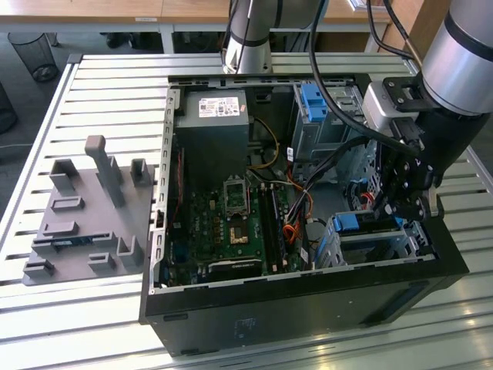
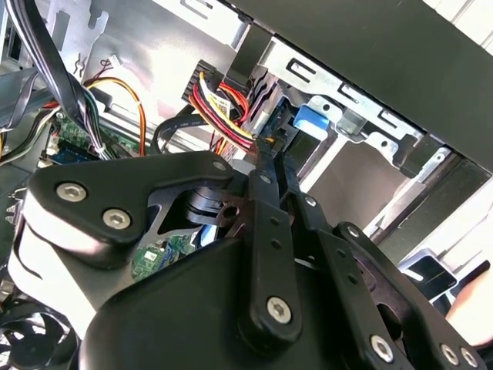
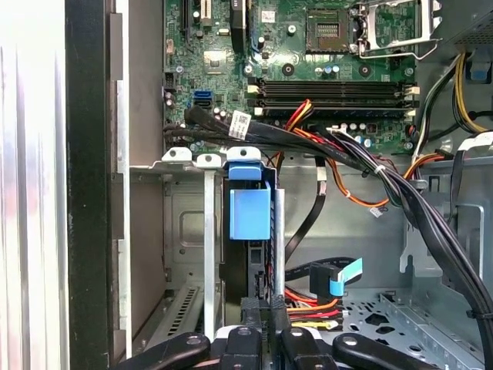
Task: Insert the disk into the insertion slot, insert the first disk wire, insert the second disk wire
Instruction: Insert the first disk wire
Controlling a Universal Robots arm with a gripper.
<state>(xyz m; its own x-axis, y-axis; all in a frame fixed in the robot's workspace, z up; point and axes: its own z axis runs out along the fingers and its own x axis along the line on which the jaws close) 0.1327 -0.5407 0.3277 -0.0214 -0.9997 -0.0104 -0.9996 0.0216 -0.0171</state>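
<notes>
Disk [image 3: 250, 212] | seated in insertion slot [image 3: 185, 231] | tool [image 2: 266, 150] clenched on disk wire [image 2: 223, 104]

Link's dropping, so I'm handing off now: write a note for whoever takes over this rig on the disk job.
Gripper: down at the disk's end, right beside the red-yellow wires; cannot tell whether it holds anything.
Disk: stands in the slot, blue frame showing.
Done: disk looks inserted.
Left: black cable with a blue plug looks free beside the slot; whether the red-yellow wires are seated is hidden.
</notes>
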